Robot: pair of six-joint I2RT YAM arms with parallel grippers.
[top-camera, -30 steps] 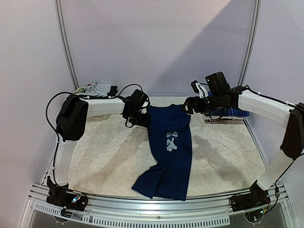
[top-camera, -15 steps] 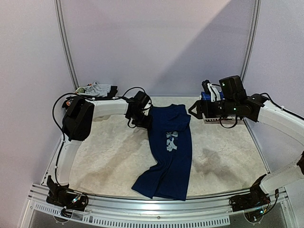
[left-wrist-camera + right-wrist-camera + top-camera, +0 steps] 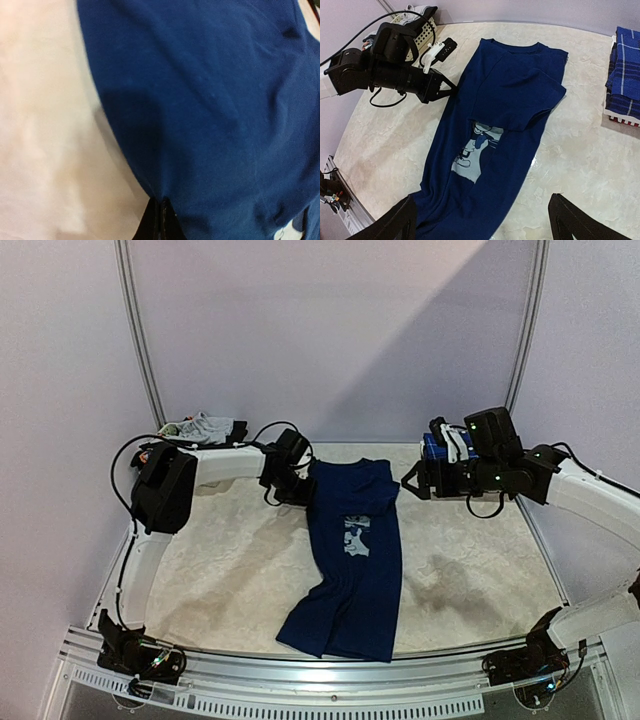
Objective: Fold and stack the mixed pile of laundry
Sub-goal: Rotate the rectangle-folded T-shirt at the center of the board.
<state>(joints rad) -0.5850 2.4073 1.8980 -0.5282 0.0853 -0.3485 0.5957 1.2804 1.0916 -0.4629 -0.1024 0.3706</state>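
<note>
A navy T-shirt (image 3: 352, 560) with a pale cartoon print (image 3: 475, 152) lies lengthwise on the table, one sleeve side folded over its chest. My left gripper (image 3: 306, 494) sits low at the shirt's upper left edge. Its black fingertips (image 3: 161, 216) are pressed together, pinching the blue cloth (image 3: 210, 100). The same gripper (image 3: 451, 86) shows in the right wrist view, touching that edge. My right gripper (image 3: 482, 225) hangs open high to the right of the T-shirt with nothing between its fingers. A folded blue plaid shirt (image 3: 626, 75) lies at the back right.
A small white slatted basket (image 3: 424, 29) with grey and dark garments (image 3: 205, 427) stands at the back left corner. The beige marbled table top (image 3: 230, 570) is bordered by a metal rail (image 3: 330, 680) at the near edge and by walls behind.
My left jaws have closed onto the T-shirt's left edge. The right arm has drawn back to the right, away from the shirt's collar, staying open.
</note>
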